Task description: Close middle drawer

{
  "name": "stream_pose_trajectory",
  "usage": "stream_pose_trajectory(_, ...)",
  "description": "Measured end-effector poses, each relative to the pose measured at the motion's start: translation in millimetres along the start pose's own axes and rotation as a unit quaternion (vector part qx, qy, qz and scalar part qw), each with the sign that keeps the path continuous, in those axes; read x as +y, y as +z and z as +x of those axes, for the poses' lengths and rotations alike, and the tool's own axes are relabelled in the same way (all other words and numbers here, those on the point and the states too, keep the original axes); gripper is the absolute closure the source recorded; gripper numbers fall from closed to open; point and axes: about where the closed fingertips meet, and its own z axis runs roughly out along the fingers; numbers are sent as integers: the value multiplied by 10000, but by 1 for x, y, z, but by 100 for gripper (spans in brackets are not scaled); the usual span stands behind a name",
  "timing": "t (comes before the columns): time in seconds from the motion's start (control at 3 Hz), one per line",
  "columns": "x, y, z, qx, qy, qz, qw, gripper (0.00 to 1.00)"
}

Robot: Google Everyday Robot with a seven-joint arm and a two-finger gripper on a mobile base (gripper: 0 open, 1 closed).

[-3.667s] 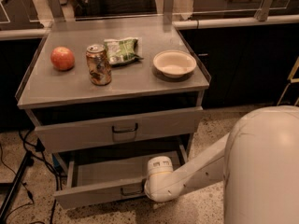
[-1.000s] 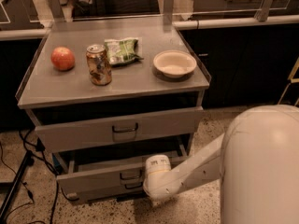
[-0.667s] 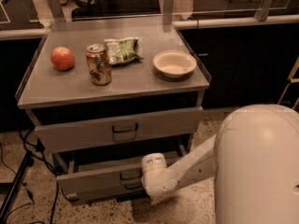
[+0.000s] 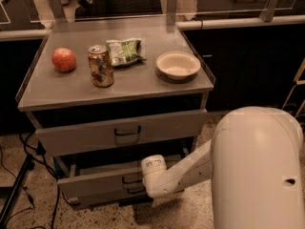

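Floor, far left: dark cables [image 4: 9, 173] and a black stand leg [image 4: 14, 194] lie on speckled flooring beside the cabinet [image 4: 119, 87].

Cabinet top, left to right: a red apple [image 4: 64, 59]; just to its right an upright can [image 4: 101, 66]; behind the can, a crumpled green bag [image 4: 125, 50] lying flat, near the can but apart from it; well to the right, an empty pale bowl [image 4: 178, 64] near the right edge. No two of these items touch.

Cabinet front: the top drawer [image 4: 86, 136], the tallest front, carries a dark loop handle at centre. Below it a dark gap shows. The middle drawer [image 4: 95, 181] sits under that gap, its low grey front standing a short way out from the cabinet, with part of its upper rim and left side visible. Its small handle [image 4: 129, 179] is at centre. The lowest front [image 4: 100, 197] is directly beneath, its panel close under the middle one.

Gripper [image 4: 151, 171]: positioned at the middle drawer front, just right of the handle, low and near the floor. It is hidden behind the white wrist; it is closed, but whether it holds anything cannot be told. Contact with the front panel cannot be confirmed.

Right: the white arm [image 4: 190, 171] runs from the wrist back to the large rounded body [image 4: 259, 168], which fills the lower right foreground.
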Motion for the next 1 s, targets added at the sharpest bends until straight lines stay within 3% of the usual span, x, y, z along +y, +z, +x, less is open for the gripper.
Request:
stream_pose_trajectory(0.33,0,0,0,0,0,0,10000,81)
stream_pose_trajectory(1.0,0,0,0,0,-1,0,10000,34)
